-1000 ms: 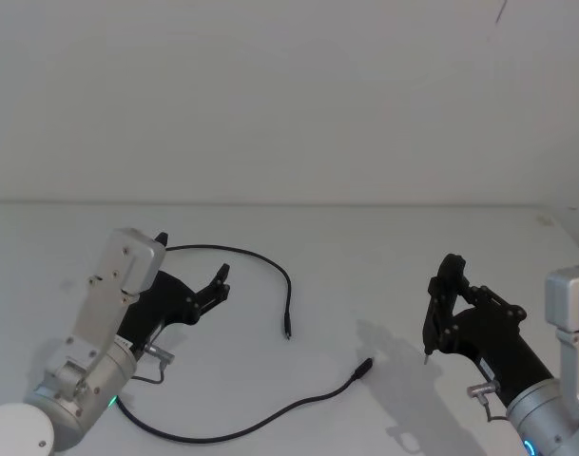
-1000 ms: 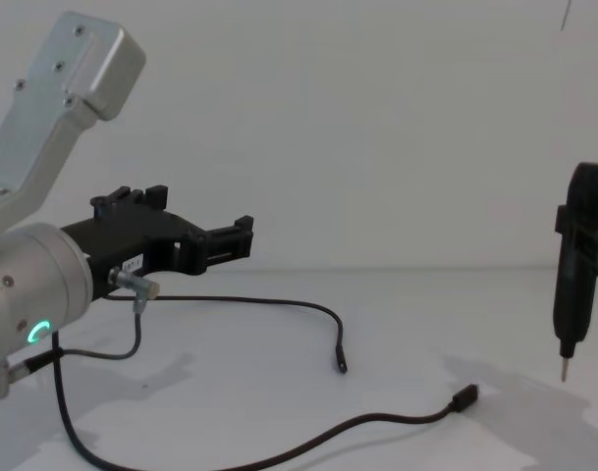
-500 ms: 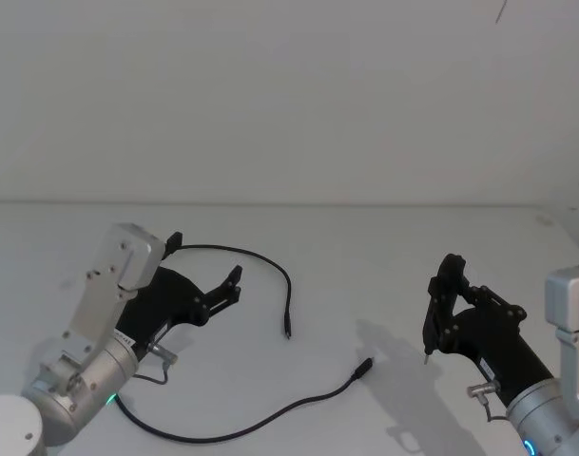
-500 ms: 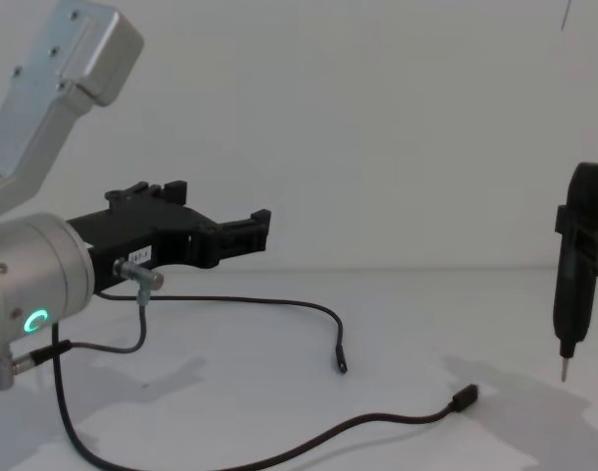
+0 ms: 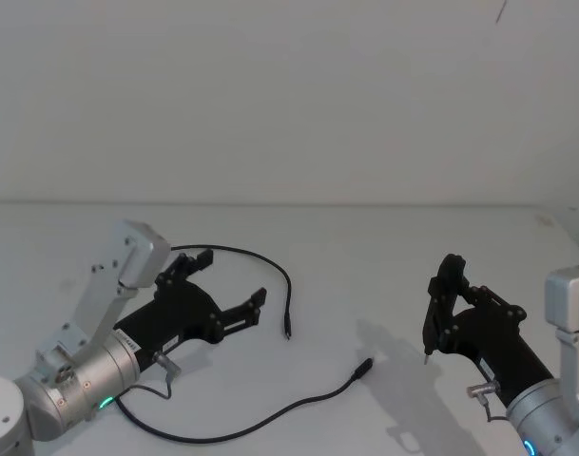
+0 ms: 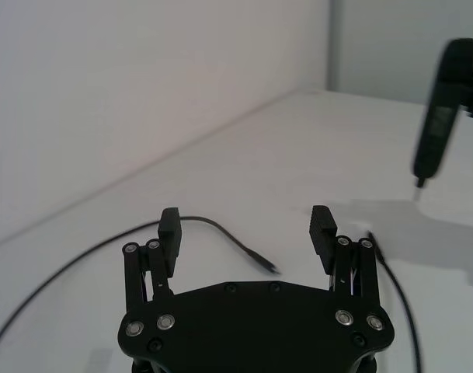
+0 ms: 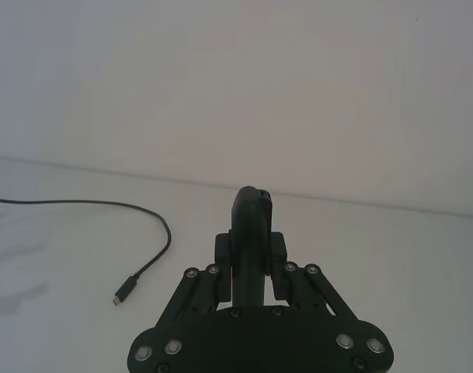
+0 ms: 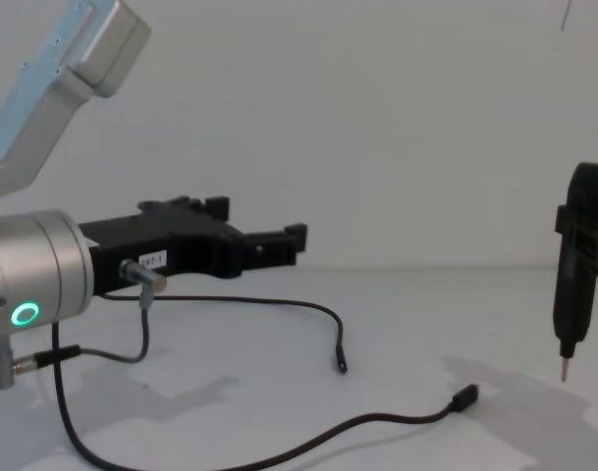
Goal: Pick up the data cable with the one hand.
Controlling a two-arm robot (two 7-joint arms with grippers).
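**Left hand** (image 5: 232, 276): black two-finger unit, fingers spread wide, nothing held. Within the last second it has moved right and swung toward the middle. It now hangs above the far arc of the data cable (image 5: 287, 313). Judged an approach, with no grasp made yet.

**Arm pose:** the hand is roughly level and clear of the surface. The silver wrist cylinder (image 5: 80, 380) sits low at the near-left corner.

**Data cable:** lies flat left of middle, unmoved, both plugs free.

**Right hand** (image 5: 428, 348): closed, roughly level, parked toward the right edge.
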